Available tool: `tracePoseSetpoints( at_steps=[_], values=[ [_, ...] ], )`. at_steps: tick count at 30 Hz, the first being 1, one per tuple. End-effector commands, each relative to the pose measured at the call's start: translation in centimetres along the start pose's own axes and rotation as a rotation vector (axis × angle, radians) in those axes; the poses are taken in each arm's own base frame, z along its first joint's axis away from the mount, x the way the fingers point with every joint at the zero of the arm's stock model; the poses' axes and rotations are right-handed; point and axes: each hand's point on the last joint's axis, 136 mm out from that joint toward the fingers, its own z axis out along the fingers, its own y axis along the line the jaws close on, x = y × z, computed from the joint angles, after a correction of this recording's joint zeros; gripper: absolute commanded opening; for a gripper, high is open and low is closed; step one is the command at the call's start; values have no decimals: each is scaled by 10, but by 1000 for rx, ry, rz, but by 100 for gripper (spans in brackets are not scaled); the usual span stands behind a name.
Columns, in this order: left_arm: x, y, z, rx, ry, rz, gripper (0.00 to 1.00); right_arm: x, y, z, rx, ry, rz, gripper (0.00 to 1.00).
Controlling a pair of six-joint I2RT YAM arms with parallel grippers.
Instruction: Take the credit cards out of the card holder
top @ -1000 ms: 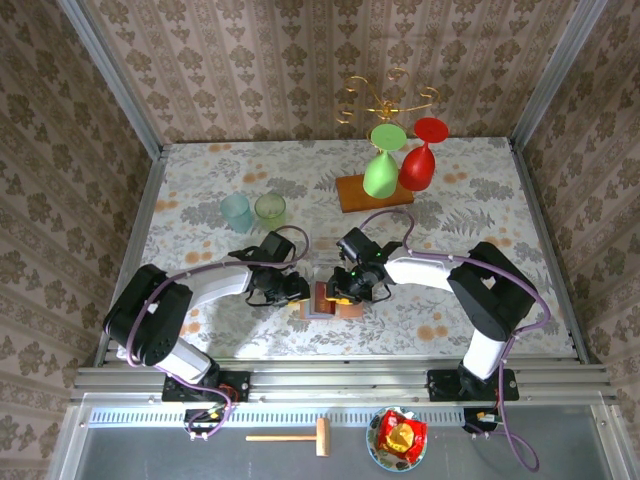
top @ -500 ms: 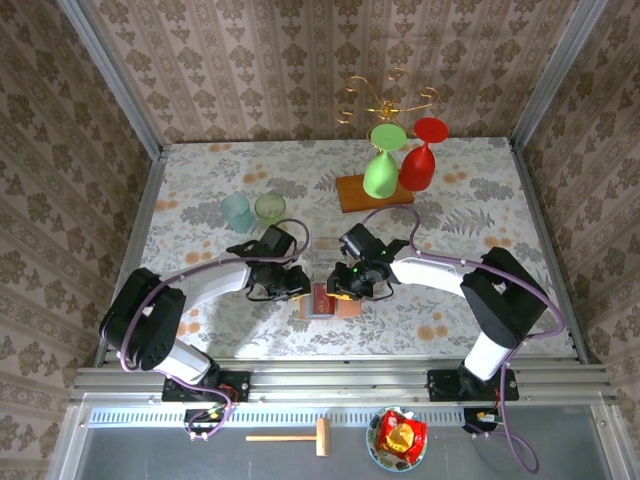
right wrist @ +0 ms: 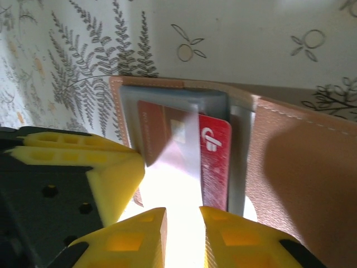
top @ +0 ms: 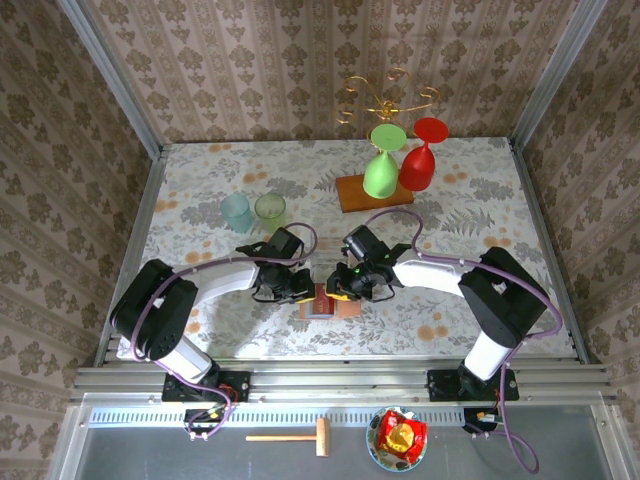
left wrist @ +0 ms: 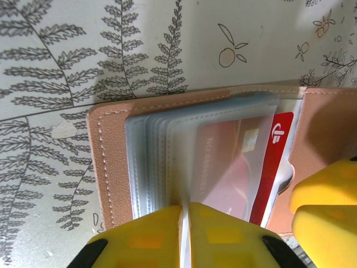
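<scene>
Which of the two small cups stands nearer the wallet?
The green cup, right of the pale blue cup and closer to the wallet.

Setting: a robot test cell dressed as a domestic room. Walls (top: 280,70): three, papered in brown damask and joined by bare aluminium posts (top: 110,78). Table (top: 200,180): covered with a leaf-and-fruit print cloth. Near edge: an aluminium rail (top: 340,380) carrying the left arm (top: 215,280) and right arm (top: 440,270), both cabled. Household dressing: green goblet (top: 380,172) and red goblet (top: 420,162) at a wooden board (top: 350,196), a gilt wire rack (top: 385,100), and two tinted tumblers (top: 237,212). Grey metal ledge (top: 140,450) below the rail: wooden mallet (top: 295,436), bowl (top: 377,456) of wrapped sweets.
</scene>
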Motion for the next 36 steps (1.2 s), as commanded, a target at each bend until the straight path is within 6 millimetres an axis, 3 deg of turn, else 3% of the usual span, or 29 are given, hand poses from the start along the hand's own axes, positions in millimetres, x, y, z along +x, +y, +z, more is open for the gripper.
tracePoseSetpoints(
  at_steps=[1,9,16,28,36],
  values=[
    [7,17,6,-68,30,-5,12,2,2,7,-35,30,14,20],
    [7,16,6,-66,27,-4,12,6,-12,16,11,52,37,20],
    [8,19,5,-68,21,-11,12,3,-30,10,114,24,24,21],
    [5,12,-2,-62,11,-1,12,-4,-10,-8,53,-36,-20,20],
    [-4,-11,-19,-7,-28,23,12,-3,-8,-21,-10,-71,-22,21]
  ],
)
